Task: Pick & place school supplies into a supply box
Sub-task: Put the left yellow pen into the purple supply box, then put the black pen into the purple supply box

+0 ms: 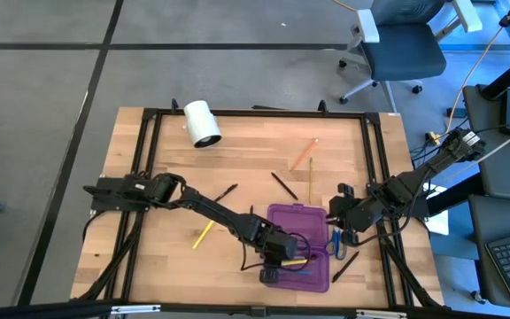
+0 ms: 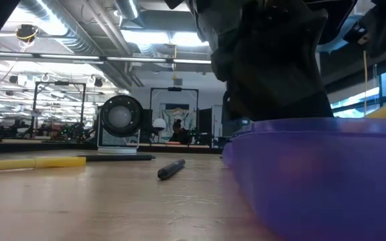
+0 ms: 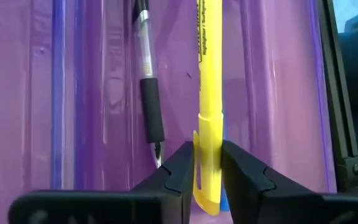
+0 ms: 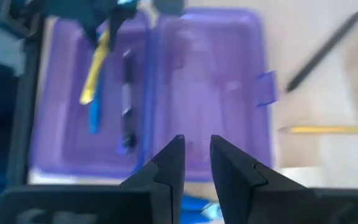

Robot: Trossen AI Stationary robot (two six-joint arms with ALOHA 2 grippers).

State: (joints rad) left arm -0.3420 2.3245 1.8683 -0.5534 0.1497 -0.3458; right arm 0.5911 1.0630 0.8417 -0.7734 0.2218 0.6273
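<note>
Wooden table (image 1: 255, 168) bears purple supply box (image 1: 283, 217); left hand (image 3: 208, 171) clamps yellow highlighter (image 3: 209, 81); right hand (image 4: 196, 158) slightly apart.

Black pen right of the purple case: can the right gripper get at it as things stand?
Probably yes. The black pen lies bare on the table close below the right gripper, which holds nothing; the left gripper, over the purple case, is clear.
</note>
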